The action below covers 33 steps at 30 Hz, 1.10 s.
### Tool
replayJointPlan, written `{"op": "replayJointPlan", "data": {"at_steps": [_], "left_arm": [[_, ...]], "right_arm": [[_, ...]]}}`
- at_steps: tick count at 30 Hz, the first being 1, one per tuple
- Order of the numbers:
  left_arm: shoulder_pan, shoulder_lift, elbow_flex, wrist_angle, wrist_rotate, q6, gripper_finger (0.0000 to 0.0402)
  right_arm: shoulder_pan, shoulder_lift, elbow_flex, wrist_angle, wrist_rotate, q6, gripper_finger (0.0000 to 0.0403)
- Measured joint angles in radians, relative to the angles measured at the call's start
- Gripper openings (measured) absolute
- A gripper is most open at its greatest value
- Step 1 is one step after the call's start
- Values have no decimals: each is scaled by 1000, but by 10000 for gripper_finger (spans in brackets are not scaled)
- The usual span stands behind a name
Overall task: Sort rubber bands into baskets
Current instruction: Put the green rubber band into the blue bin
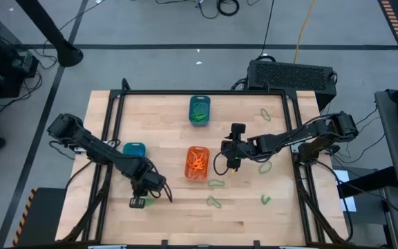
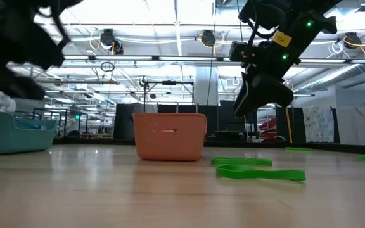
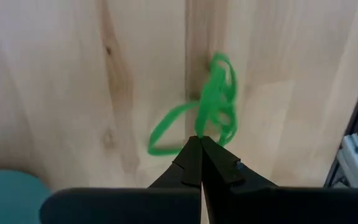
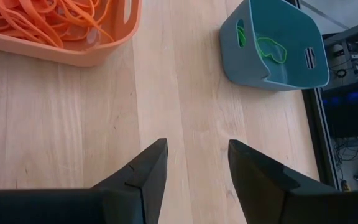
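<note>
My left gripper (image 3: 199, 140) is shut and points down near the table's front left. Its tips are at a tangle of green rubber bands (image 3: 215, 102), with the wood (image 1: 148, 201) showing around it. My right gripper (image 4: 194, 165) hangs open above bare table, right of the orange basket (image 1: 197, 162), which is full of orange bands. The dark teal basket (image 1: 199, 109) at the far middle holds green bands. The turquoise basket (image 1: 135, 149) stands just beyond my left gripper. My left gripper is at the green tangle, slanting down, with its shut tips at the tangle's near strands (image 3: 188, 127). The fingers hide the spot, so I cannot tell whether they touch or hold a band.
Loose green bands lie at the front middle (image 1: 216, 183) (image 1: 214, 202), and others lie on the right half (image 1: 265, 166) (image 1: 265, 200) and at the far right (image 1: 265, 114). A black frame rail (image 1: 290, 124) borders the table.
</note>
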Motion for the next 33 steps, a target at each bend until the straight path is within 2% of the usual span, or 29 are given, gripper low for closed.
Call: {"op": "replayJointPlan", "data": {"at_steps": [4, 10, 13, 16, 22, 27, 33], "left_arm": [[0, 0, -63, 68, 51, -10, 0], [2, 0, -93, 107, 33, -29, 0], [14, 0, -92, 51, -11, -32, 0], [33, 0, -74, -84, -56, -37, 0], [54, -20, -13, -291, -139, -20, 0], [54, -31, 77, -330, -153, 11, 0], [52, -31, 247, -346, -114, 32, 0]], "right_arm": [[0, 0, 0, 0, 0, 0, 162], [0, 0, 0, 0, 0, 0, 162], [0, 0, 0, 0, 0, 1, 162], [0, 0, 0, 0, 0, 1, 162], [0, 0, 0, 0, 0, 0, 162], [0, 0, 0, 1, 0, 0, 162], [0, 0, 0, 0, 0, 0, 162]]}}
